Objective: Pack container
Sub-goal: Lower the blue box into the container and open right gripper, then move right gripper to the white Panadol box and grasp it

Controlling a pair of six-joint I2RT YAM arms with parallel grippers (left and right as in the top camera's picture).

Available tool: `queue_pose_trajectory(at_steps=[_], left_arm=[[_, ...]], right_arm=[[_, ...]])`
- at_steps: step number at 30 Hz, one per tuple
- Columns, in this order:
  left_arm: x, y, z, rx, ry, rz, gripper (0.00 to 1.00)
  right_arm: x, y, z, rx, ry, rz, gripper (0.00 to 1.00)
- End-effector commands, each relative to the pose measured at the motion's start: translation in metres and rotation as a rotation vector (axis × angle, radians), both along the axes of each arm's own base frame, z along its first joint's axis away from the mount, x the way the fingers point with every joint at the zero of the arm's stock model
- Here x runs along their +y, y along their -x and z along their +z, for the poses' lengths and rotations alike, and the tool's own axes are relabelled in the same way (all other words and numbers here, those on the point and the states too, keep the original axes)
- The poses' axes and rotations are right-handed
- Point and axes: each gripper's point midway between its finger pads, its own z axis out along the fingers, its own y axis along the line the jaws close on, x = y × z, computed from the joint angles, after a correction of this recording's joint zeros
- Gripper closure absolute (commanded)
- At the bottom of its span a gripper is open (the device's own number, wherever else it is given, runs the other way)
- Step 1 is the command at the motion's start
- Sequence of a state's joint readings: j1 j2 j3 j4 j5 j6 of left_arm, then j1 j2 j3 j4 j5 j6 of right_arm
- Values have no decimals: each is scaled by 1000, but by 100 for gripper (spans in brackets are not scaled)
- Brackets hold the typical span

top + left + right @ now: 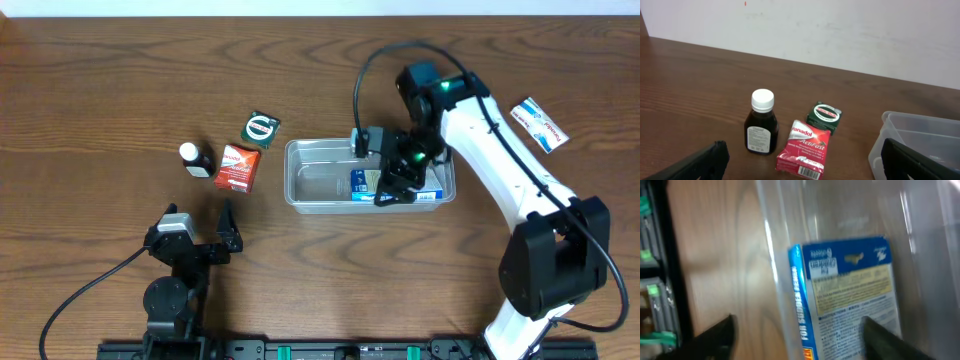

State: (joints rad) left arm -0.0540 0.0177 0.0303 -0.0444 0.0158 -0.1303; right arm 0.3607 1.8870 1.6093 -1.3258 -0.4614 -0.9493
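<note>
The clear plastic container (305,190) stands mid-table; it also shows in the left wrist view (925,131) and the right wrist view (775,255). A blue box (362,181) lies inside it, seen close in the right wrist view (850,295). My right gripper (393,188) hangs over the container's right half, open, its fingers (800,335) spread wide with the box and the container's near wall between them. My left gripper (200,222) is open and empty, near the front left (805,172).
A dark bottle with a white cap (196,158) (761,125), a red packet (237,167) (805,149) and a green packet (260,130) (825,116) lie left of the container. A white and blue packet (540,123) lies at the far right.
</note>
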Motion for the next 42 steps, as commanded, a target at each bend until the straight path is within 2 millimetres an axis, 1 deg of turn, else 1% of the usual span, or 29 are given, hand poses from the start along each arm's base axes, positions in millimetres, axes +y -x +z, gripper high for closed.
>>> queue_pose_trajectory(at_steps=[1,3,5,7,9,12,14,16,17,19,21,23,26,29,30,31,32,34,37,39,42], left_arm=[[3,0,-19,52,-10,12,2],[3,0,-19,52,-10,12,2],[3,0,-19,52,-10,12,2],[3,0,-19,52,-10,12,2],[3,0,-19,52,-10,12,2],[3,0,-19,52,-10,12,2],[3,0,-19,52,-10,12,2],[3,0,-19,52,-10,12,2],[3,0,-19,52,-10,12,2],[3,0,-19,52,-10,12,2],[3,0,-19,52,-10,12,2],[3,0,-19,52,-10,12,2],[3,0,-19,52,-10,12,2],[3,0,-19,52,-10,12,2],[3,0,-19,52,-10,12,2],[3,0,-19,52,-10,12,2],[3,0,-19,52,-10,12,2],[3,0,-19,52,-10,12,2],[3,0,-19,52,-10,12,2],[3,0,-19,52,-10,12,2],[3,0,-19,52,-10,12,2]], right_arm=[[17,-14,34,-48,-64,-38,1],[22,-25,52,-74,-82,-90,1],[26,-32,66,-76,-98,-162,1],[37,-34,83,-16,-159,-272,1],[46,-31,94,66,-208,-359,1],[50,-28,97,97,-230,-365,1],[48,-26,94,121,-218,-384,9],[44,-26,90,168,-176,-478,18],[38,-30,85,186,-126,-565,19],[18,-40,72,187,15,-787,20],[-9,-53,62,126,146,-989,19],[-38,-66,58,49,239,-1160,16],[-76,-81,58,-35,317,-1344,14],[-107,-94,60,-74,330,-1426,13],[-120,-100,60,-89,332,-1459,12],[-130,-104,61,-98,328,-1486,9],[-140,-109,62,-108,320,-1503,3],[-162,-124,64,-147,296,-1517,1],[-190,-143,62,-212,273,-1503,2],[-207,-152,57,-253,276,-1470,2],[-227,-159,40,-286,316,-1383,1]])
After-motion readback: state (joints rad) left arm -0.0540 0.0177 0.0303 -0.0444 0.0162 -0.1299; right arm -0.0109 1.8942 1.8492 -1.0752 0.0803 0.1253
